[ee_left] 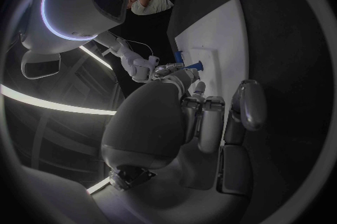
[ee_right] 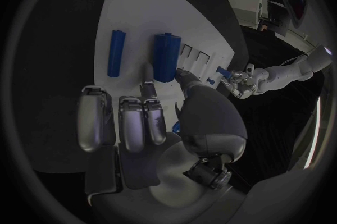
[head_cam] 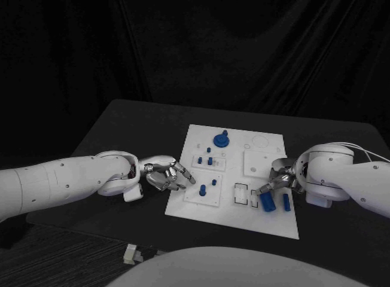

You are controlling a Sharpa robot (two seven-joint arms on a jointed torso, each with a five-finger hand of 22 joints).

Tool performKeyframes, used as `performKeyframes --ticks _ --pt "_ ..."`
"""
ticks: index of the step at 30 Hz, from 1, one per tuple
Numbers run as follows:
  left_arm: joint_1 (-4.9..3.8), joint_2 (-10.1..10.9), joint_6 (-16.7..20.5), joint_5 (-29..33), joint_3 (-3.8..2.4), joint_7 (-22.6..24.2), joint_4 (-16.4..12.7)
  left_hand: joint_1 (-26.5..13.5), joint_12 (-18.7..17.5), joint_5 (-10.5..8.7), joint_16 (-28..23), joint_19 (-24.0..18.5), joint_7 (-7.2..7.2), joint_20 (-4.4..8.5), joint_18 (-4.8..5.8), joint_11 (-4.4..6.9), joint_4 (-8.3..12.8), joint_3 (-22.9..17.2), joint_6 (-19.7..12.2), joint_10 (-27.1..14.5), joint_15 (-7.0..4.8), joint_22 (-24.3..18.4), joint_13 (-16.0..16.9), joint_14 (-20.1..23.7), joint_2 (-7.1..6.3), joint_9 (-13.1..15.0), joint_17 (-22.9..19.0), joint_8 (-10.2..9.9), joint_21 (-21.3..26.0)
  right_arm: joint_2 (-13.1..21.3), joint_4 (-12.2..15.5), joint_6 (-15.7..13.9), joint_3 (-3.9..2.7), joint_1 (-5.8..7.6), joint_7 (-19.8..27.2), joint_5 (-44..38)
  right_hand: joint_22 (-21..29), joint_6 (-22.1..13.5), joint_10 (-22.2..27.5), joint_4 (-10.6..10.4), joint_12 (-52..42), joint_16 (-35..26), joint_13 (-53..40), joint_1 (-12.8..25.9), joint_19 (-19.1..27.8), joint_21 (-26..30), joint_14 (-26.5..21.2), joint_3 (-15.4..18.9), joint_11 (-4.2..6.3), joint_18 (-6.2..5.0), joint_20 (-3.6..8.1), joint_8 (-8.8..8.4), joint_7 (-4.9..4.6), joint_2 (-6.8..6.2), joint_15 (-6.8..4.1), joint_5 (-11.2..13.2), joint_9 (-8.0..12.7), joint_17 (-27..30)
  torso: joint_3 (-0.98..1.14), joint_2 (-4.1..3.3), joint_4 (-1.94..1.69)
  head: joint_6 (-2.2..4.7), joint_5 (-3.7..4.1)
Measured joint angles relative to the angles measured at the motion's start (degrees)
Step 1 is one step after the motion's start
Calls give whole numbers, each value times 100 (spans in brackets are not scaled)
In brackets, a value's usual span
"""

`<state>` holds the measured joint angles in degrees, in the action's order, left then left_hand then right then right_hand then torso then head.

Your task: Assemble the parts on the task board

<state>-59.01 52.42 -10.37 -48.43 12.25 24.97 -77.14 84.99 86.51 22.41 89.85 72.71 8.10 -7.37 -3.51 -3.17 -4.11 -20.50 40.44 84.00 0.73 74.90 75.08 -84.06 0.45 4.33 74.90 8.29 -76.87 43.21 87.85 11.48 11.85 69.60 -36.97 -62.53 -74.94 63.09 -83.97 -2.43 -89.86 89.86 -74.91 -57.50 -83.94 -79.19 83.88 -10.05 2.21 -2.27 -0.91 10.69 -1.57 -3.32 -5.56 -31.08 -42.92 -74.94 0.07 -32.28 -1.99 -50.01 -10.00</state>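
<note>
- Two loose blue parts are seen at the near right corner of the task board (head_cam: 238,206): a thick cylinder (head_cam: 268,201) and a thin rod (head_cam: 286,202), long axes running 12 to 6 o'clock.
- The right hand (head_cam: 279,180) is placed at the cylinder's 12 o'clock, clearly the nearer hand; its fingers are curled, the cylinder's end gripped.
- The left hand (head_cam: 167,175) is held at the board's 9 o'clock edge, curled, empty.
- Two empty slots (head_cam: 247,194) lie at the cylinder's 9 o'clock; no obstruction is seen between.

Black table (head_cam: 126,128) carries white task board (head_cam: 264,224) at centre; board lies flat, slightly skewed to table edges.
</note>
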Motion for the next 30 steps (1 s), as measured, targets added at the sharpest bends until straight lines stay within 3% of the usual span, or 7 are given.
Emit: performKeyframes --ticks 2,9,17,30 --pt "0 0 -4 0 0 -3 2 0 0 0 0 0 0 0 0 0 0 0 0 0 0 0 0 0 0 2 0 0 0 17 4 -29 2 -3 0 17 0 -9 6 -2 0 0 0 0 -17 44 18 -2 27 1 17 47 9 0 -19 -156 -36 0 0 0 0 0 0" --pt "0 0 -19 0 2 -14 7 0 0 0 0 0 0 0 0 0 0 0 0 0 0 0 2 0 0 2 0 0 0 104 55 -174 6 -5 -1 111 1 -58 6 -112 0 0 0 0 0 66 9 -112 49 1 41 215 44 0 -47 -171 -37 0 0 -1 1 0 -5" --pt "0 3 -29 0 0 -26 10 0 1 0 0 0 0 0 0 0 0 0 0 0 0 0 1 0 0 2 0 0 0 223 172 -342 9 12 1 243 1 -93 6 -137 0 0 0 1 0 66 8 -137 49 1 40 239 48 1 -47 -176 -82 1 0 0 1 0 -14" --pt "0 10 -35 0 1 -36 11 -18 2 0 0 -20 20 -20 0 0 0 0 20 0 0 0 -3 0 18 1 0 0 0 324 342 -498 5 201 3 594 2 -116 5 -153 0 0 1 2 1 66 7 -153 48 2 40 238 24 1 -46 -177 -125 1 0 0 0 0 -15"
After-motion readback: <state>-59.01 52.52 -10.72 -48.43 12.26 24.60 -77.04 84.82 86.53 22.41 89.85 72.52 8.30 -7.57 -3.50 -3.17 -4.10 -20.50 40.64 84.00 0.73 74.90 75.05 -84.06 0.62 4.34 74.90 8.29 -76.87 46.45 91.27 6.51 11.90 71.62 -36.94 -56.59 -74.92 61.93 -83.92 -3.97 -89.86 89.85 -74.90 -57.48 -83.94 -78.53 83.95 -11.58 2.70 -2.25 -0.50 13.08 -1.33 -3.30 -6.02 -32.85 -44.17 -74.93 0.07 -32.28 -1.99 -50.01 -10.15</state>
